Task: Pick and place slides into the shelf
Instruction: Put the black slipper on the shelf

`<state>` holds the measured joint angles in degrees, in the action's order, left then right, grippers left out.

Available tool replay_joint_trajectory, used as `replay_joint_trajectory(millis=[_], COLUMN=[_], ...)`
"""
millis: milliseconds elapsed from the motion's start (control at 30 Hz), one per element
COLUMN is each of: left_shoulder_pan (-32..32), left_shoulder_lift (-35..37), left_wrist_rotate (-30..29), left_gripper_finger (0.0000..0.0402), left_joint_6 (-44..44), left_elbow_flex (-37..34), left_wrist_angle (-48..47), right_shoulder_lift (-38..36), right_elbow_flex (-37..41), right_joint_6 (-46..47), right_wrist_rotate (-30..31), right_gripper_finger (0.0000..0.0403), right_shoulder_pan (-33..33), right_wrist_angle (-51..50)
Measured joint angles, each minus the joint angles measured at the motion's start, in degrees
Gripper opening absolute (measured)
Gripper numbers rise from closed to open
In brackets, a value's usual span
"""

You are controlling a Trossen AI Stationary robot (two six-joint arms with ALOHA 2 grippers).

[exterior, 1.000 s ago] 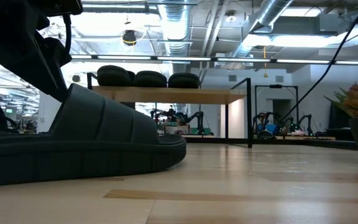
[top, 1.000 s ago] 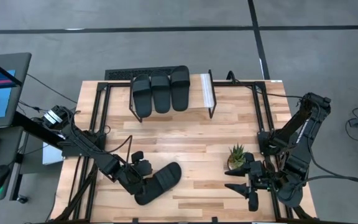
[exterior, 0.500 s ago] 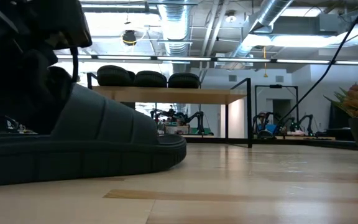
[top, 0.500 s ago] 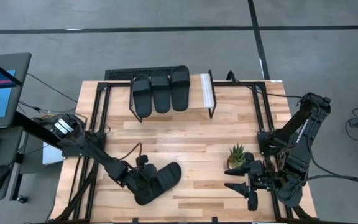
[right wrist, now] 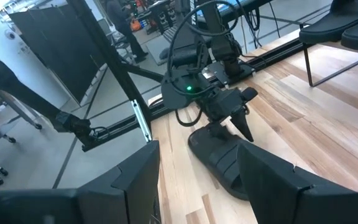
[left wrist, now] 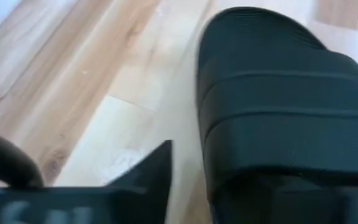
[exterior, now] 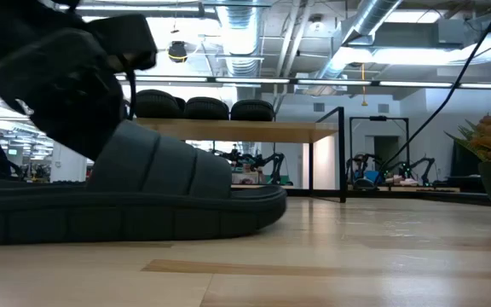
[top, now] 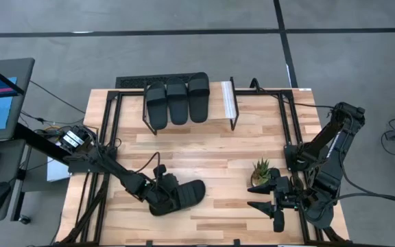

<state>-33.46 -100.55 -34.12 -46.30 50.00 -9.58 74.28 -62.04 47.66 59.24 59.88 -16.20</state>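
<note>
One black slide (top: 179,195) lies flat on its sole near the table's near edge, big in the low view (exterior: 118,200) and in the left wrist view (left wrist: 284,118). My left gripper (top: 158,184) is open at its heel end, as the right wrist view (right wrist: 232,121) shows from afar. Three more slides (top: 177,101) rest side by side on the shelf's wood plank (exterior: 254,130), whose white strip (top: 228,100) is at its right end. My right gripper (top: 256,199) waits open at the near right corner, touching nothing. My left gripper comes at the slide's heel end (top: 155,200), slanting down from the table's left. One finger (left wrist: 148,171) stands just outside the sole's far edge; the slide hides the other. Whether they pinch it I cannot tell. The slide lies flat on the table.
A small potted plant (top: 260,171) stands on the table right of the slide, close to my right gripper. Black metal frame bars (top: 108,137) run along the table's left and right sides. Bare wood (top: 197,147) lies between the slide and the shelf.
My left gripper has moved toward the table's right and a little lower over the slide's heel. The slide has turned about on the table, from lying slantwise to lying nearly left to right, and has slid slightly rightward.
</note>
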Motion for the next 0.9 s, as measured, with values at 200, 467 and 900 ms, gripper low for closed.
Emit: replay_joint_trajectory(millis=[200, 467, 900], left_shoulder_pan=[1.5, -0.4, -4.8], left_shoulder_lift=[0.1, 0.0, 0.0], left_wrist_rotate=[2.5, -0.6, -20.1], left_gripper_finger=[0.0008, 0.0003, 0.0001], left_joint_6=[-3.7, -17.1, -24.9], left_elbow_flex=[0.0, -0.1, 3.5], left_wrist_angle=[0.2, 4.8, 11.6], right_shoulder_lift=[0.0, 0.0, 0.2], right_elbow_flex=[0.0, 0.0, 0.0], right_joint_6=[0.0, 0.6, 6.5], right_wrist_rotate=[0.0, 0.5, 4.5], right_gripper_finger=[0.0205, 0.0205, 0.0205], right_shoulder_pan=[0.0, 0.0, -0.4], right_wrist_angle=[0.0, 0.0, -1.6])
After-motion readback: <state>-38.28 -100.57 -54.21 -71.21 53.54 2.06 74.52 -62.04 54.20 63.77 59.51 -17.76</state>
